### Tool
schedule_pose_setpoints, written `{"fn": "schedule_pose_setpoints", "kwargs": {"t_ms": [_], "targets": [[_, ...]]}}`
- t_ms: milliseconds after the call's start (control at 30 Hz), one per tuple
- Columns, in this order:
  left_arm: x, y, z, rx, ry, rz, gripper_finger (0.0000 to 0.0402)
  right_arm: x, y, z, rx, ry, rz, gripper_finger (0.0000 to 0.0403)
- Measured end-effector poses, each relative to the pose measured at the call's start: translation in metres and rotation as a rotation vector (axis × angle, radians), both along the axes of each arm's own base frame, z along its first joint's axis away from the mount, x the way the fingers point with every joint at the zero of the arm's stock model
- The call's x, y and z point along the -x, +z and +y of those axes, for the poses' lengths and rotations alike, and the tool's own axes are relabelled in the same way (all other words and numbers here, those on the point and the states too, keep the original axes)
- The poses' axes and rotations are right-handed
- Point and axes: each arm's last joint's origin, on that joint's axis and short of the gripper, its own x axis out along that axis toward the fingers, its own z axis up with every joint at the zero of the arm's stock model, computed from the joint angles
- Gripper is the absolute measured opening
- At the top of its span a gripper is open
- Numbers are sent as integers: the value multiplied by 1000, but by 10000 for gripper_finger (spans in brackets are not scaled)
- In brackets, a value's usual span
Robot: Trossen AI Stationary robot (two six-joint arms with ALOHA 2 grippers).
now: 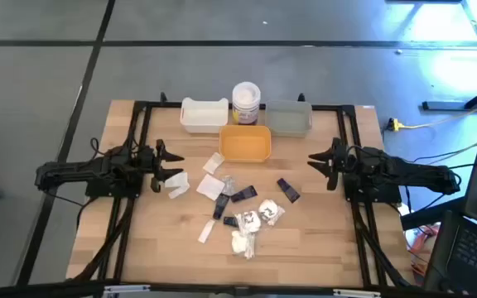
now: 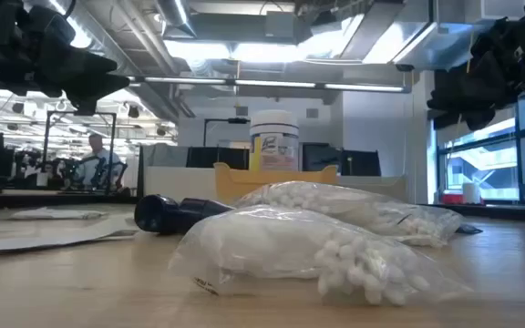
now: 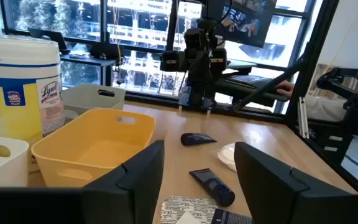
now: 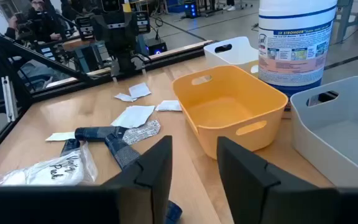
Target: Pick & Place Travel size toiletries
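Observation:
The travel size toiletries lie loose on the wooden table's middle: white sachets, black tubes and clear bags of white fluffy pieces. The low view shows the bags and a tube close up. My left gripper hovers at the table's left, open, pointing toward the items, with sachets lying just by it. In its wrist view the left gripper has nothing between its fingers. My right gripper hovers at the right, open and empty. The right gripper faces the yellow tray.
At the table's far side stand a white tray, a yellow tray, a grey tray and a white jar with a yellow label. A black frame runs around the table. A person sits in the room beyond.

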Motion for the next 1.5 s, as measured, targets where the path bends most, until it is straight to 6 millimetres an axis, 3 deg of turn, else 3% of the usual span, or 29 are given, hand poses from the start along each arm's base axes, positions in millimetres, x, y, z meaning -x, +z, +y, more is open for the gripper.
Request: {"fn": "schedule_pose_setpoints", "kwargs": {"t_ms": [633,1000,1100,1333,1500], "targets": [[0,0,0,0,0,0,194,0,0,0,-1,3,0,103],[1,1,-1,39,-24,64,194,0,2,0,48,10,-10,119],[1,1,-1,39,-19,63,194,-1,10,0,73,9,-88,126],[1,1,-1,41,-18,63,194,2,47,0,71,-1,-477,139],[1,1,-1,41,-12,63,194,4,54,0,106,-17,-552,142]]}}
